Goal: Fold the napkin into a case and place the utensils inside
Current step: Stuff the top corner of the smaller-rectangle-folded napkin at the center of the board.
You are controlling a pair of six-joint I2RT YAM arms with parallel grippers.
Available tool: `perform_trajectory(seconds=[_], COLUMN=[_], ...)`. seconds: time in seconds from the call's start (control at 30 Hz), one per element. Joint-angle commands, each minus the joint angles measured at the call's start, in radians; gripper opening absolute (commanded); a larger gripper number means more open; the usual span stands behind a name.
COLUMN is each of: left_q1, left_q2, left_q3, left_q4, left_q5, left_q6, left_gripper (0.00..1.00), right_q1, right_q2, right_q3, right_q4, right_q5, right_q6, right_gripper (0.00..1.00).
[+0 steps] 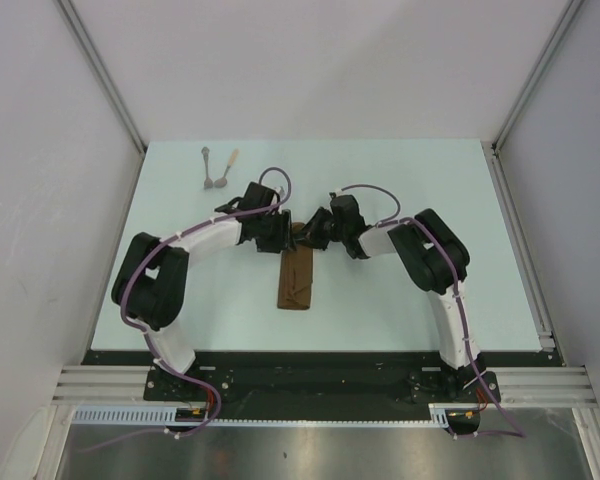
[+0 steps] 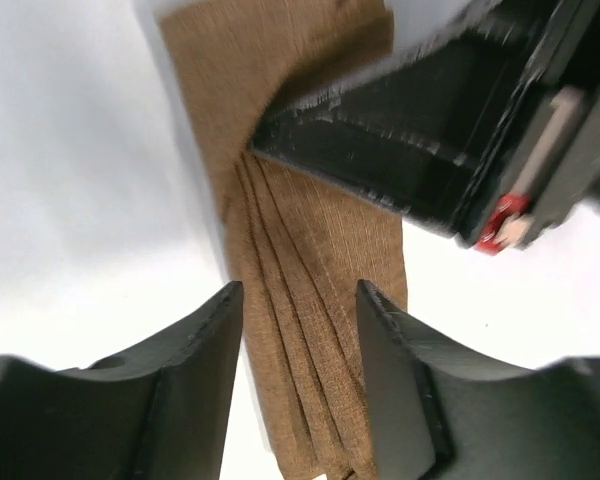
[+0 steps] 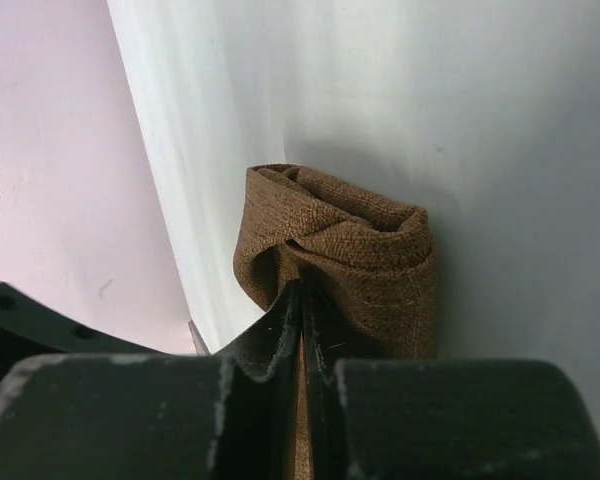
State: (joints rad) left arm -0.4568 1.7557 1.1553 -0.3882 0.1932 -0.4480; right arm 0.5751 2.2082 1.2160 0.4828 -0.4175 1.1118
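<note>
The brown napkin is folded into a narrow long case (image 1: 297, 280) lying lengthwise at the table's middle. In the left wrist view the case (image 2: 310, 330) shows several lengthwise folds. My left gripper (image 2: 298, 292) is open, with one finger on each side of the cloth strip. My right gripper (image 3: 302, 292) is shut on a layer of cloth at the case's far end (image 3: 360, 250), which bulges open. Both grippers meet over that far end in the top view, left gripper (image 1: 277, 235) and right gripper (image 1: 307, 235). The two utensils, grey-handled (image 1: 208, 168) and tan-handled (image 1: 228, 168), lie at the far left.
The right gripper's black fingers (image 2: 380, 150) reach across the cloth in the left wrist view. The pale table (image 1: 410, 290) is bounded by white walls at back and sides. The arm bases stand along the near edge.
</note>
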Motion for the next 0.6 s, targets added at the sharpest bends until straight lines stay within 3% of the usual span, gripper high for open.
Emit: perform_trajectory(seconds=[0.0, 0.3, 0.4, 0.5, 0.57], left_q1=[-0.032, -0.059, -0.056, -0.048, -0.036], left_q2=[-0.03, -0.018, -0.031, -0.064, -0.081], left_q3=[-0.077, -0.127, -0.144, -0.181, -0.209], left_q4=[0.041, 0.006, 0.012, 0.038, 0.06], left_q5=[0.074, 0.006, 0.005, 0.0, 0.011], left_q6=[-0.024, -0.049, -0.055, -0.055, -0.054], left_gripper=[0.56, 0.59, 0.51, 0.38, 0.28], right_q1=[-0.011, -0.004, -0.015, -0.034, -0.038], right_q2=[-0.061, -0.076, -0.148, -0.231, -0.296], right_q3=[0.025, 0.063, 0.062, 0.045, 0.011], right_q4=[-0.071, -0.096, -0.194, -0.329, -0.384], right_q5=[-0.053, -0.081, -0.078, -0.087, -0.112], right_q6=[-0.052, -0.049, -0.137, -0.252, -0.358], right_gripper=[0.06, 0.05, 0.09, 0.16, 0.27])
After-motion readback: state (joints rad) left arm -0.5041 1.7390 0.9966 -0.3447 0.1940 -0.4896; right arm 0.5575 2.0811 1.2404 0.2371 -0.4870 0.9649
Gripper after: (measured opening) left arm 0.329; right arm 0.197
